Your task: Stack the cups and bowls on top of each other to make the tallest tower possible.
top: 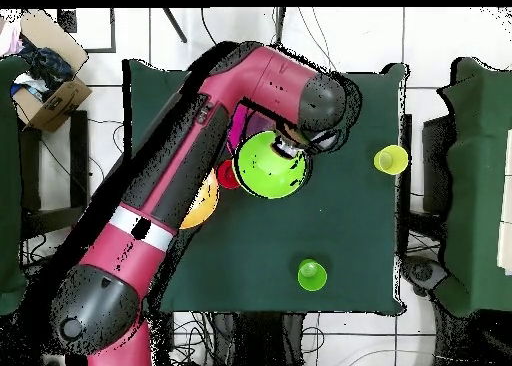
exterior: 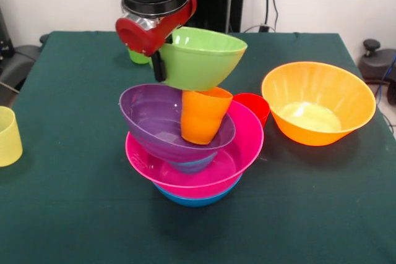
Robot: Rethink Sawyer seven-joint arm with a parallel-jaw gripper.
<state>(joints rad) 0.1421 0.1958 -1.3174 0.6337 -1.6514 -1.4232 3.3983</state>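
Note:
My gripper (exterior: 162,69) is shut on the rim of the lime green bowl (exterior: 201,60) and holds it tilted, right over the orange cup (exterior: 203,117). I cannot tell whether the two touch. The orange cup stands in the tilted purple bowl (exterior: 148,119), which rests on the small blue bowl (exterior: 193,165) inside the pink bowl (exterior: 241,143), on the large blue bowl (exterior: 195,200). In the overhead view the lime green bowl (top: 270,165) partly covers the tower, with my gripper (top: 298,147) under the arm's head.
The orange bowl (exterior: 318,103) sits alone to the right, partly under the arm in the overhead view (top: 205,207). The red cup (exterior: 253,106) stands behind the pink bowl. The pale yellow cup (exterior: 7,135) (top: 390,160) is at the left edge. The green cup (exterior: 137,57) (top: 312,275) stands behind the gripper.

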